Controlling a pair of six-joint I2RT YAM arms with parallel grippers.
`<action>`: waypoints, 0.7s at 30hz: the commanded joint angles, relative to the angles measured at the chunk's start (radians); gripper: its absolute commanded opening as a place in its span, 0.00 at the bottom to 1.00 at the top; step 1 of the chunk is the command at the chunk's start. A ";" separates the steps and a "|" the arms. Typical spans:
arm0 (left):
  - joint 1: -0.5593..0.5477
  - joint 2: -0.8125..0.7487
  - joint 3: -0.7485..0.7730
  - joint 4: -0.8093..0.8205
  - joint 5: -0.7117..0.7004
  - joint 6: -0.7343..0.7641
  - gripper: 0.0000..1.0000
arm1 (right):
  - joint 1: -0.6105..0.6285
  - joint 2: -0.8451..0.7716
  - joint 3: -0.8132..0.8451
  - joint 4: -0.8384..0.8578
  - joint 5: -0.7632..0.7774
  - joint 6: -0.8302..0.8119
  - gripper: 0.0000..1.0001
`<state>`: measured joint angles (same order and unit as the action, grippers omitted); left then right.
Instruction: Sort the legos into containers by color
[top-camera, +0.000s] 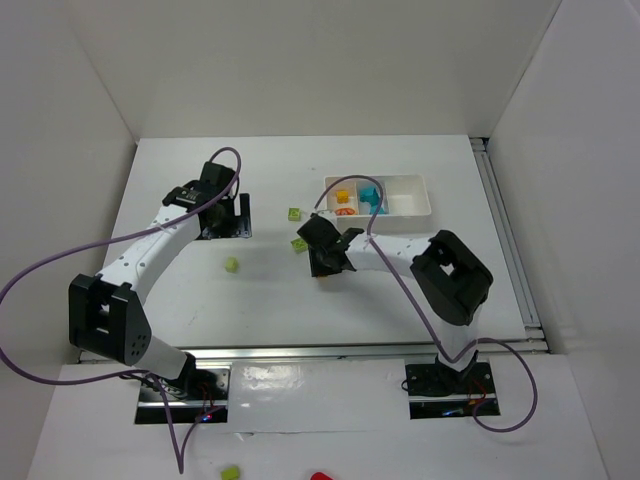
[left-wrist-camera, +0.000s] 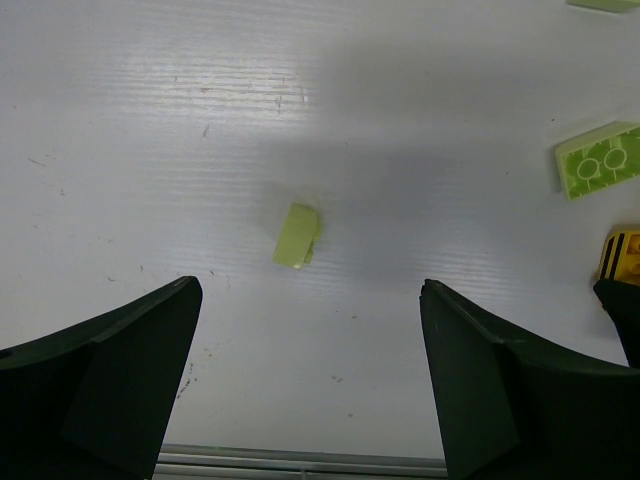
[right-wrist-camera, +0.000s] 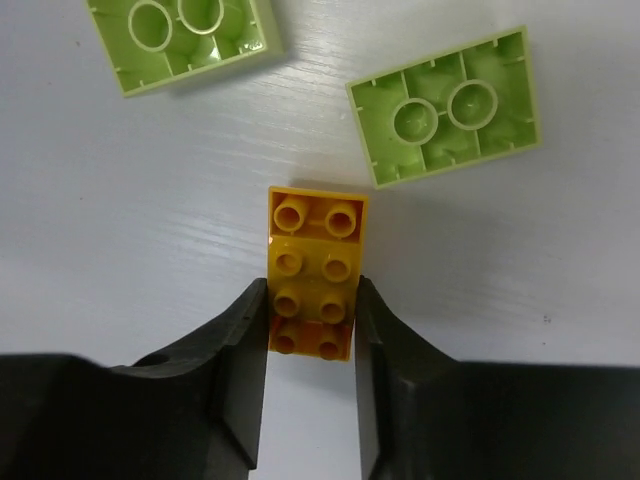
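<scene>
Top view: the right claw (top-camera: 322, 248) is reaching down to the table (top-camera: 270, 300) near the tray (top-camera: 412, 210), which is holding orange and cyan pieces in two compartments. The left claw (top-camera: 208, 192) is sitting well apart.

Left wrist view: its fingers are standing apart, with a small lime brick (left-wrist-camera: 298, 236) lying loose beyond them.

Right wrist view: the right claw is clamping an orange brick (right-wrist-camera: 312, 232) by its long sides, with an upturned lime brick (right-wrist-camera: 445, 105) lying just beyond. The brick is probably light, stiff and slick, so gripping its flat sides is looking sensible.

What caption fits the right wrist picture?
Right end effector pinches an orange brick near two upturned lime green bricks.
</scene>
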<state>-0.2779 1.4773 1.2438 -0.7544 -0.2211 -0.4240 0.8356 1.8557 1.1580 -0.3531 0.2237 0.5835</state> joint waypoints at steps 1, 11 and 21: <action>-0.004 -0.025 0.017 0.006 -0.015 -0.010 1.00 | 0.014 -0.036 0.039 -0.012 0.074 0.010 0.29; -0.004 -0.025 0.017 0.006 -0.015 -0.019 1.00 | -0.081 -0.214 0.184 -0.159 0.203 -0.091 0.27; -0.004 -0.043 -0.004 0.006 -0.024 -0.019 1.00 | -0.253 0.057 0.488 -0.092 0.166 -0.247 0.31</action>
<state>-0.2779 1.4719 1.2407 -0.7551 -0.2283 -0.4259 0.5938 1.8202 1.5669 -0.4683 0.3885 0.4026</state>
